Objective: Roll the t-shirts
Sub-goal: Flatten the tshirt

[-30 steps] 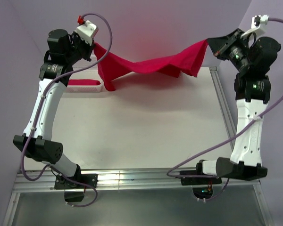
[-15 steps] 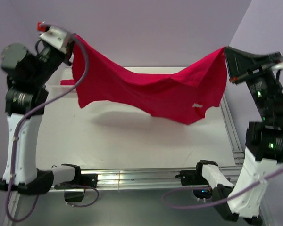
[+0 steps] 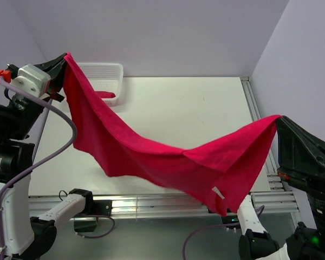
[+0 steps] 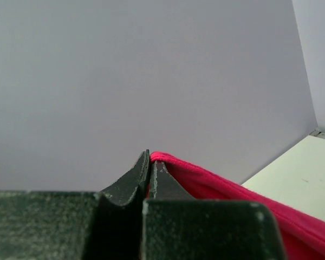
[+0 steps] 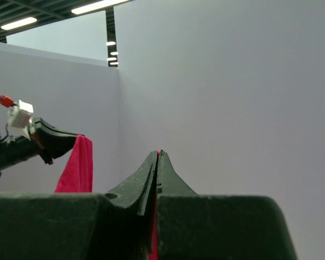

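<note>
Both claws pinch cloth: the left gripper (image 3: pixel 64 58), upper left of the top view, is clamped on one end of the t-shirt (image 3: pixel 151 162), and the right gripper (image 3: pixel 279 120), at the right edge, on the other. It hangs sagging mid-frame above the table (image 3: pixel 179 108). Another red t-shirt (image 3: pixel 102 95) shows in the basket (image 3: pixel 105 67), upper left. Likely step: spreading before rolling. Next, both arms should lower together, keeping the cloth taut.

Bright, even light (soft-focus wrist foregrounds)
</note>
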`<move>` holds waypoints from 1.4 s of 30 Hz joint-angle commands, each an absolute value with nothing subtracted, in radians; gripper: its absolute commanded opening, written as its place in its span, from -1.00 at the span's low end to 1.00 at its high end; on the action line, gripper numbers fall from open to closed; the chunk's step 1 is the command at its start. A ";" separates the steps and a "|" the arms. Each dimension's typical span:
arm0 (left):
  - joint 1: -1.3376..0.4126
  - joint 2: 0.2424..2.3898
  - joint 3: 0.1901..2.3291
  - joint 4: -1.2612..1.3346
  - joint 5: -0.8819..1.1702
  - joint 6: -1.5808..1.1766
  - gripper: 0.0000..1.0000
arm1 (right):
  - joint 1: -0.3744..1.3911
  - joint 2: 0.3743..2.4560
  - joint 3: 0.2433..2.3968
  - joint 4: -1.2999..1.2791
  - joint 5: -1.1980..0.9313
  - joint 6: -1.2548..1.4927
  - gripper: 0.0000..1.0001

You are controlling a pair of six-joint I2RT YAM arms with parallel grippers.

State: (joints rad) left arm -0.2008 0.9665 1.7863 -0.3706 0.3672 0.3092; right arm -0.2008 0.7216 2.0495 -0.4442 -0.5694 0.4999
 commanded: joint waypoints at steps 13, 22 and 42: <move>-0.202 0.992 1.494 -0.385 0.379 0.400 -0.99 | -0.206 0.821 1.668 -0.571 -0.468 0.529 -1.00; -0.210 1.240 1.305 -0.327 0.393 0.460 -0.99 | -0.206 0.796 1.286 -0.500 -0.296 0.548 -1.00; -0.307 2.259 2.069 -0.233 0.111 0.413 -0.99 | -0.201 1.616 1.427 -0.075 -0.222 0.687 -1.00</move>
State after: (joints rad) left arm -0.3000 2.2135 1.9282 -0.3031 0.2150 0.4408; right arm -0.2008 1.5410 1.2854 -0.2173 -0.2474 0.6472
